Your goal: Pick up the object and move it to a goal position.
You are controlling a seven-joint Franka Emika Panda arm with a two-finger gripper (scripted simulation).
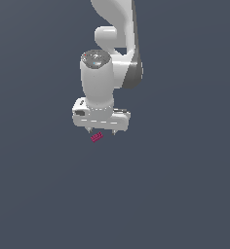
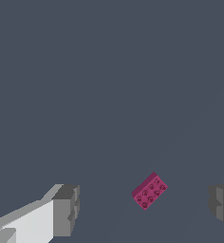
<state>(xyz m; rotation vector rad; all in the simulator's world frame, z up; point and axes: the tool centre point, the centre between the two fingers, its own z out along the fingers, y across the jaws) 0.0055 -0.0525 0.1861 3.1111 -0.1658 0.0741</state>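
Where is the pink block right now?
In the exterior view the pink block lies on the grey floor just below the open gripper; the wrist view shows it between the fingers, untouched.

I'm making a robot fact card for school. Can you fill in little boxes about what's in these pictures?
Robot: one white arm, pointing down
Gripper: open, holding nothing
Fingers: wide apart, one on each side of the block
Block: tiny, magenta-pink, studs on top, turned at a slant to the fingers
Block touched: no
Floor: plain dark grey-blue
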